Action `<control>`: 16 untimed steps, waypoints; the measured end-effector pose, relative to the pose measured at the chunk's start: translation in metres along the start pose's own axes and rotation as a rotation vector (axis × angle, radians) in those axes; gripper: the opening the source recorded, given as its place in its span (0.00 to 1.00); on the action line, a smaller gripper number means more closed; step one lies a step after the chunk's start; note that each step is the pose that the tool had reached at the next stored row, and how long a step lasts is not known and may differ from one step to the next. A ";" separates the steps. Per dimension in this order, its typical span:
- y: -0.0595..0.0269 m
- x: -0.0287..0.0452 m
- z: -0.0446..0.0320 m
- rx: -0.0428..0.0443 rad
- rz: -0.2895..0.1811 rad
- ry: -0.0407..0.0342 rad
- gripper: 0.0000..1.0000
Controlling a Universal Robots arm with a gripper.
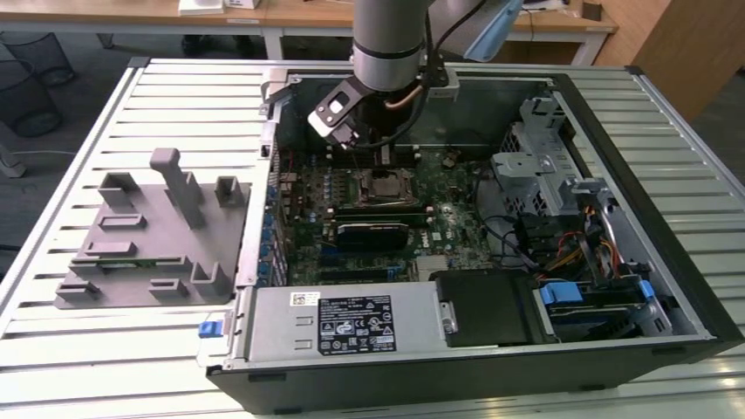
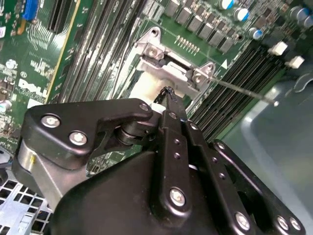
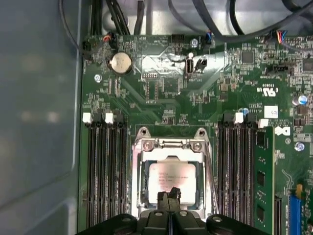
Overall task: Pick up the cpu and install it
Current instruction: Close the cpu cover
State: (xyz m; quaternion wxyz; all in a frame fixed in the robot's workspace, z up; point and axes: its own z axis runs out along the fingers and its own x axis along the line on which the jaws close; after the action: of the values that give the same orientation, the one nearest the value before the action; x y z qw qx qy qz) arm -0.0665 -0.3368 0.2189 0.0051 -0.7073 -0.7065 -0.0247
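Observation:
The cpu [image 3: 172, 177] is a silvery-white square chip lying flat inside the metal-framed socket [image 3: 168, 145] on the green motherboard [image 3: 161, 93]. My gripper [image 3: 168, 195] hovers just over the chip's near edge, its two black fingers pressed together with nothing between them. In the second wrist view the fingertip [image 2: 169, 96] points down at the pale cpu [image 2: 145, 89] beside the socket's hinge bracket [image 2: 171, 68]. In the exterior view the arm reaches into the open computer case, with the gripper [image 1: 375, 148] right above the socket [image 1: 388, 187].
Memory slots [image 3: 105, 166] flank the socket on both sides. The thin socket lever [image 2: 244, 90] sticks out sideways. A grey plastic fixture [image 1: 152, 236] sits on the slatted table at the exterior view's left. The power supply [image 1: 338, 323], drive cage [image 1: 536, 166] and cables [image 1: 559, 244] crowd the case.

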 end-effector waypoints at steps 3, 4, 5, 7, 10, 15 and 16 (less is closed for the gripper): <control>-0.0017 -0.0001 0.0014 0.0002 0.000 0.0001 0.11; -0.0022 -0.0001 0.0020 0.0004 0.000 0.0001 0.11; -0.0027 -0.0001 0.0026 0.0006 0.000 0.0001 0.11; -0.0036 -0.0002 0.0039 0.0011 0.000 0.0001 0.11; -0.0052 -0.0003 0.0069 0.0024 0.000 0.0001 0.11; -0.0067 -0.0006 0.0131 0.0060 0.000 0.0001 0.11; -0.0068 -0.0006 0.0144 0.0065 0.000 0.0001 0.11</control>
State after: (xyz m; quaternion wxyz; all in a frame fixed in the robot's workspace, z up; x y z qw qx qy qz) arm -0.0729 -0.3368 0.2042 0.0075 -0.7073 -0.7065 -0.0225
